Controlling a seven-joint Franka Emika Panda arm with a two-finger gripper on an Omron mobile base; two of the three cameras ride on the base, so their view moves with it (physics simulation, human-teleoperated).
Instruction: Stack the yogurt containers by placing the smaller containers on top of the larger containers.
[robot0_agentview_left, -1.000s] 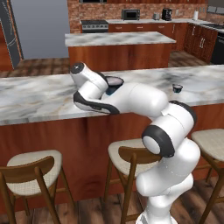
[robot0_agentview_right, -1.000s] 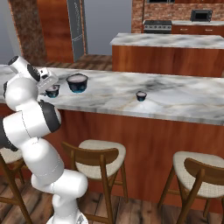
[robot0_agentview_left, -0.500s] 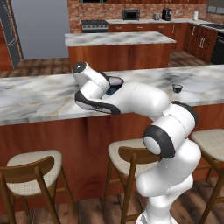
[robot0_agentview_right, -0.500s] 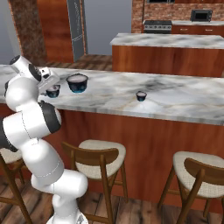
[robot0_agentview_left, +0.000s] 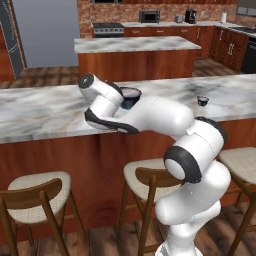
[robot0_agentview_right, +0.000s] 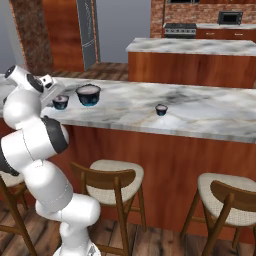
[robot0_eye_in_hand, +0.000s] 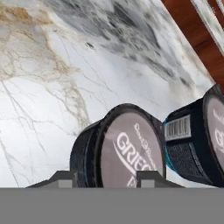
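even, flat rendered light, bright with no glare; soft shadows under the marble counter (robot0_agentview_right: 200, 115). the base views look slightly soft, the hand view perhaps coarser.

Three tubs on the marble counter (robot0_agentview_right: 200, 117). The middle tub (robot0_agentview_right: 60, 102) stands just beside the largest tub (robot0_agentview_right: 88, 94), on its left in the right base view; the smallest tub (robot0_agentview_right: 161, 109) sits well apart to the right. Stools (robot0_agentview_right: 112, 185) stand before the counter; a kitchen island (robot0_agentview_right: 200, 47) lies behind.

Right of the widest tub (robot0_agentview_right: 88, 94) you have bare counter (robot0_agentview_right: 200, 117); the tiniest tub (robot0_agentview_right: 161, 109) interrupts it.
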